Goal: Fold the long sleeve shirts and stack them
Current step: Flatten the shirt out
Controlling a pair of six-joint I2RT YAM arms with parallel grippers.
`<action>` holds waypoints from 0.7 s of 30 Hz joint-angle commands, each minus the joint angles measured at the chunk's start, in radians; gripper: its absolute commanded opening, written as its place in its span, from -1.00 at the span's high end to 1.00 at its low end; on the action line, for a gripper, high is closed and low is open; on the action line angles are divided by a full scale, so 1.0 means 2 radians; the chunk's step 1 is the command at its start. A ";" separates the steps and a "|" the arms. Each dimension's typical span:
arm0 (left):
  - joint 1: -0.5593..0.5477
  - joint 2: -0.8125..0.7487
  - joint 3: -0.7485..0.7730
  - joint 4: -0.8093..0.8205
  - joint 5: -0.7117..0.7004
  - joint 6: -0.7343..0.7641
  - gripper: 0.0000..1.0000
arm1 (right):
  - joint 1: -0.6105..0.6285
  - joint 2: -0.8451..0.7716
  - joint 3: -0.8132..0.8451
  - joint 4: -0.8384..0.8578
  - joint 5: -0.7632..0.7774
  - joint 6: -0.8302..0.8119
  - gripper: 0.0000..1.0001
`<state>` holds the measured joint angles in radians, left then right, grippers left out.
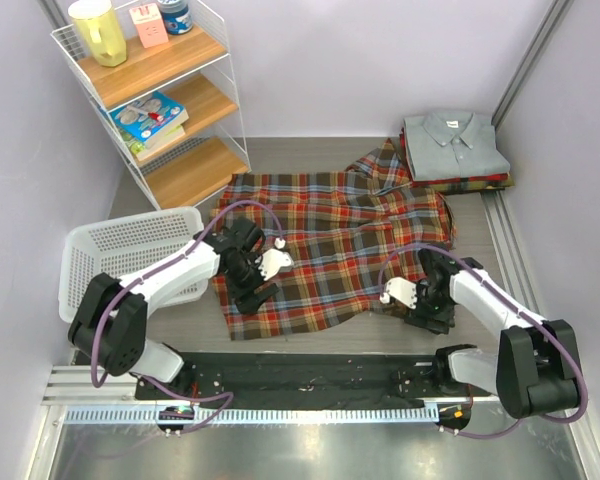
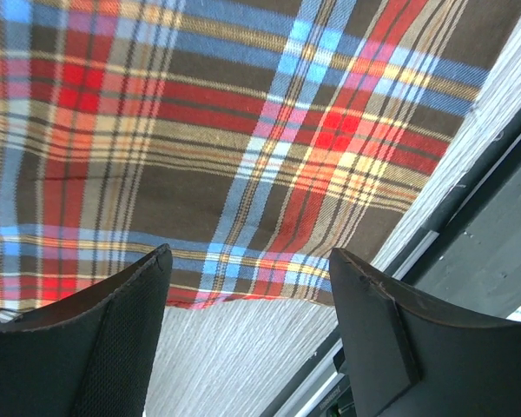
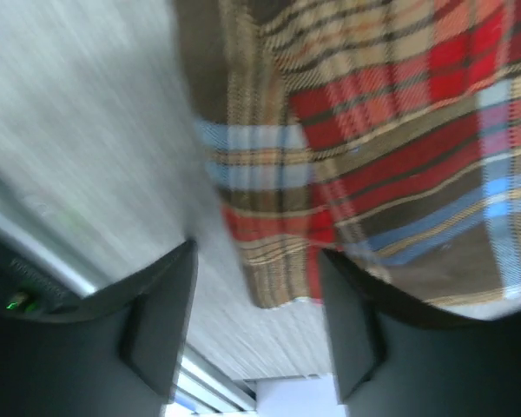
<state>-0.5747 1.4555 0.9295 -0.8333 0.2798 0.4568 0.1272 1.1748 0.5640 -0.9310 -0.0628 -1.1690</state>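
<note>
We have the plaid shirt (image 1: 330, 235) spread flat across the middle of the table (image 1: 310, 338), its long way running left to right and rising a little toward the far right; one bunched end touches the folded stack there, which is topped by the grey shirt (image 1: 455, 145).

What the next move turns on, as we judge it, is the near edge of the shirt; it faces the arm bases, and each arm sits by its own end of it. The left gripper (image 2: 250, 256) hangs low over the near-left part; in its wrist view the hem runs across just behind the fingertips, with cloth under the gap. Its jaws stand apart with nothing between them.

The right gripper (image 3: 259, 252) is at the near-right end; its view is blurred, yet a corner of plaid reaches into the gap, a little toward the right finger. Those jaws are apart too, and the cloth is not pinched.

So the shirt lies under and ahead of both tools, away from the bases; the left arm is nearer the near-left corner, the right arm nearer the near-right one. We judge that a fold would start with each gripper taking its own corner; the stack is well within the right arm's side.
</note>
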 commanded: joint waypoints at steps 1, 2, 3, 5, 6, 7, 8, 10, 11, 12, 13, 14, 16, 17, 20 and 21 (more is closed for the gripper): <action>-0.002 -0.016 -0.015 -0.001 -0.006 0.011 -0.43 | 0.025 0.005 -0.024 0.105 0.064 0.031 0.11; -0.004 -0.024 -0.018 -0.004 -0.001 0.018 -0.43 | 0.026 0.005 -0.022 0.107 0.067 0.037 0.29; -0.006 -0.029 -0.024 -0.008 0.005 0.022 -0.42 | 0.026 -0.001 -0.017 0.104 0.070 0.049 0.44; -0.023 -0.048 -0.032 -0.018 0.013 0.035 -0.43 | 0.026 -0.016 -0.005 0.078 0.066 0.060 0.96; -0.035 -0.071 -0.039 -0.020 0.008 0.048 -0.43 | 0.027 -0.030 0.006 0.068 0.062 0.063 0.98; -0.046 -0.080 -0.053 -0.019 0.001 0.052 -0.46 | 0.026 -0.057 0.009 0.052 0.061 0.065 0.98; -0.069 -0.089 -0.061 -0.020 -0.007 0.057 -0.47 | 0.026 -0.074 0.014 0.043 0.055 0.064 0.98; -0.085 -0.105 -0.072 -0.023 -0.014 0.065 -0.48 | 0.027 -0.114 0.019 0.017 0.052 0.056 0.98; -0.091 -0.105 -0.072 -0.027 -0.010 0.067 -0.48 | 0.027 -0.125 0.021 0.008 0.051 0.053 0.98; -0.093 -0.105 -0.073 -0.032 0.007 0.066 -0.49 | 0.027 -0.134 0.026 0.000 0.048 0.050 0.97; -0.096 -0.103 -0.075 -0.031 0.011 0.059 -0.50 | 0.026 -0.143 0.030 -0.018 0.045 0.048 0.98; -0.112 -0.103 -0.080 -0.030 0.012 0.056 -0.52 | 0.027 -0.157 0.037 -0.024 0.042 0.045 0.98; -0.137 -0.095 -0.089 -0.019 -0.014 0.052 -0.52 | 0.026 -0.165 0.044 -0.041 0.038 0.042 0.98; -0.147 -0.092 -0.099 -0.014 -0.029 0.052 -0.50 | 0.026 -0.168 0.051 -0.045 0.038 0.041 0.98; -0.174 -0.081 -0.110 0.010 -0.075 0.048 -0.38 | 0.027 -0.168 0.066 -0.066 0.022 0.039 0.98; -0.176 -0.080 -0.114 0.012 -0.079 0.048 -0.34 | 0.027 -0.169 0.079 -0.072 0.018 0.040 0.97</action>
<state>-0.8944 1.2781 0.7250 -0.8555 0.2104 0.5552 0.1753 0.8478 0.6418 -0.9871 0.0185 -1.0744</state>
